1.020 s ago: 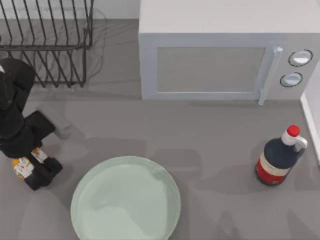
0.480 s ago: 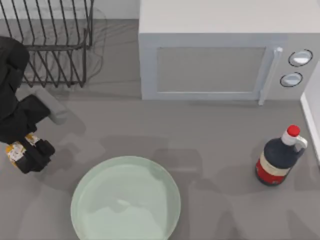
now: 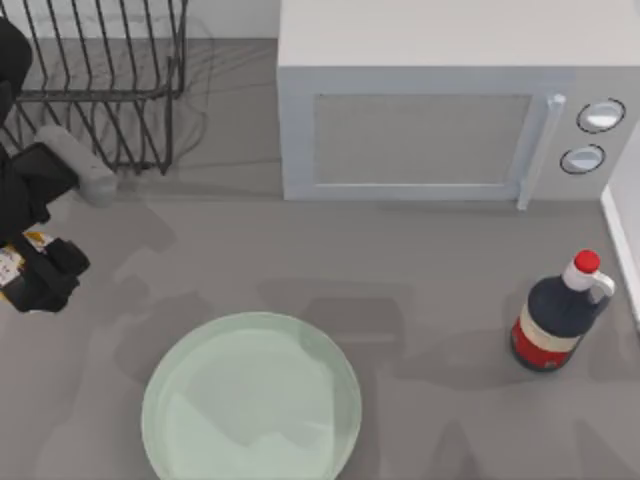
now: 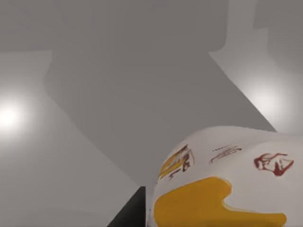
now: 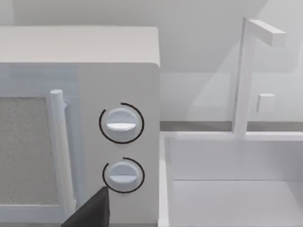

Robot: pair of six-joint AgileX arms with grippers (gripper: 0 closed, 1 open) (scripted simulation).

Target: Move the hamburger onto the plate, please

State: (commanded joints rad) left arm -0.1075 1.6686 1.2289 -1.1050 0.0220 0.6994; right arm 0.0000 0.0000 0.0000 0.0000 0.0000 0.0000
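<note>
The hamburger (image 3: 12, 262), a small white-wrapped lump with orange and yellow patches, is held at the table's far left with my left gripper (image 3: 40, 275) shut on it. It hangs above the grey tabletop, left of and behind the plate. In the left wrist view the hamburger (image 4: 222, 179) sits close to the lens over bare table. The plate (image 3: 250, 400), large, round and pale green, lies at the front left-centre with nothing on it. A dark edge of my right gripper (image 5: 90, 213) faces the microwave's knobs.
A white microwave (image 3: 420, 130) stands along the back. A black wire dish rack (image 3: 100, 80) fills the back left corner. A dark bottle with a red cap (image 3: 555, 315) stands at the right. A white basin (image 5: 227, 179) adjoins the microwave's right side.
My left gripper has carried the hamburger up off the table and toward the back left, farther from the plate. The plate and bottle have not moved.
</note>
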